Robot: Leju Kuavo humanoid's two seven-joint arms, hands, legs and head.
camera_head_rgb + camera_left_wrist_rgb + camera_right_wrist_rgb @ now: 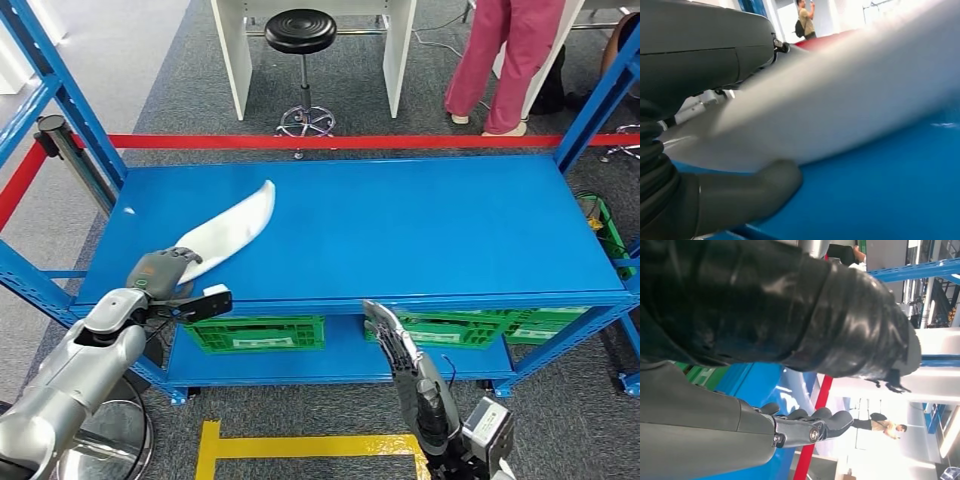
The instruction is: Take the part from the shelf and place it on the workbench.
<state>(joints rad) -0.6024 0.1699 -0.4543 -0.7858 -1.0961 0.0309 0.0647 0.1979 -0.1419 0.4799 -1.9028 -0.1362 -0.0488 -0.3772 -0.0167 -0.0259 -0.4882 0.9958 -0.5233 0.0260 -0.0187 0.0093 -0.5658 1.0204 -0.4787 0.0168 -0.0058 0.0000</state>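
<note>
The left robot hand (pixel 162 272) grips the near end of the long white part (pixel 230 228), which slants across the left of the blue shelf (pixel 423 225), its far tip raised off the surface; the left wrist view shows the thumb (pixel 753 192) under the part and the darker fingers over it. The right robot hand (pixel 396 340) hangs open at the shelf's front edge, holding nothing. To lift well, I would raise the part straight up before drawing it back, since an end grip on so long a piece likely lets the far tip sag or swing; clearing the blue upright (pixel 64 95) matters too.
</note>
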